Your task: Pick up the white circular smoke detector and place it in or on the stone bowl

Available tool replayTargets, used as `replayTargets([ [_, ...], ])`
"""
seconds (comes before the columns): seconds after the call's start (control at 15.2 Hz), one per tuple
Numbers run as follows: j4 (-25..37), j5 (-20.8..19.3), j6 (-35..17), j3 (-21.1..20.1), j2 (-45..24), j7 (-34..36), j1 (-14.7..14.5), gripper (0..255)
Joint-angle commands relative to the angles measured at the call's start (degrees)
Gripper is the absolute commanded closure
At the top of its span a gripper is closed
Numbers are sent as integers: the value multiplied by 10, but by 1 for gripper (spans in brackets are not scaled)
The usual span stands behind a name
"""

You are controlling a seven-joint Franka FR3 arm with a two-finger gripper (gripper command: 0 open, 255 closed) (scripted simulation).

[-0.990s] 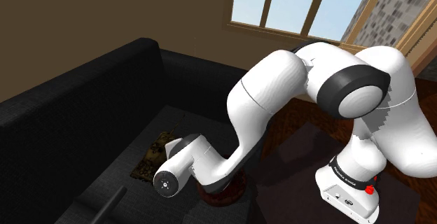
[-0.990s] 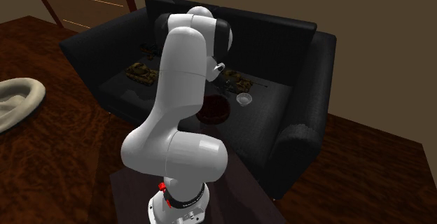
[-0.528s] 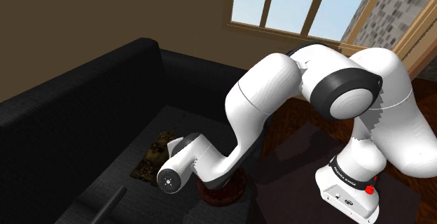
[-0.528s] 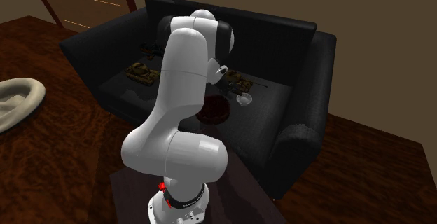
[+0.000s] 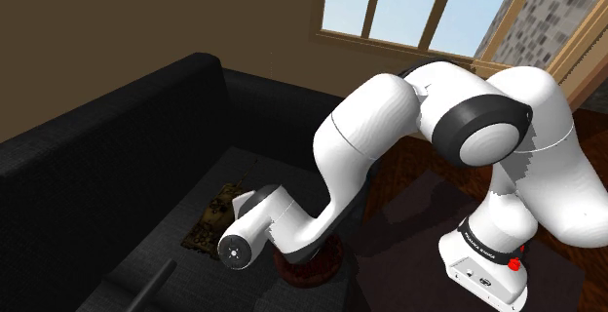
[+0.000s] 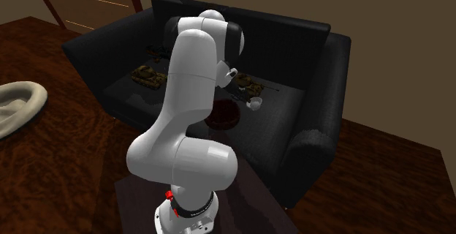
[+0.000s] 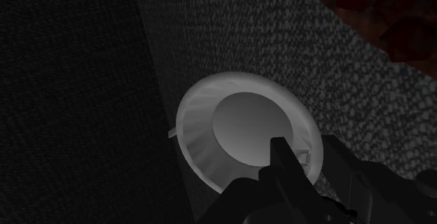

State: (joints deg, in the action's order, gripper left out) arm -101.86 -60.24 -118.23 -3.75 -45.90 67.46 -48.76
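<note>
Coarse black sofa fabric (image 7: 245, 26), ribbed white round smoke detector (image 7: 238, 121), pincer (image 7: 304, 149) clamped on its rim.

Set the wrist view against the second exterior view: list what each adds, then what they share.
Wrist view: the smoke detector close up, ribbed rim around a flat centre, the black gripper at its edge. Second exterior view: the white arm, the black sofa with back and armrests, camouflage tank models, wooden floor. Shared: the detector on the sofa seat, the dark red bowl nearby.
</note>
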Motion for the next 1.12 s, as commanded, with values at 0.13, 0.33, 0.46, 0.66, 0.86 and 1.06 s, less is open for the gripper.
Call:
replayTargets([
  [0.13,-2,0,-1,0,-1,1,1,255],
  [0.33,0,0,0,0,-1,0,0,255],
  [0.46,-8,3,4,-2,13,-6,2,255],
  [0.66,-17,8,10,-4,33,-16,3,255],
  [0.86,-26,14,17,-7,53,-26,5,255],
  [1.06,-34,19,25,-10,73,-36,6,255],
])
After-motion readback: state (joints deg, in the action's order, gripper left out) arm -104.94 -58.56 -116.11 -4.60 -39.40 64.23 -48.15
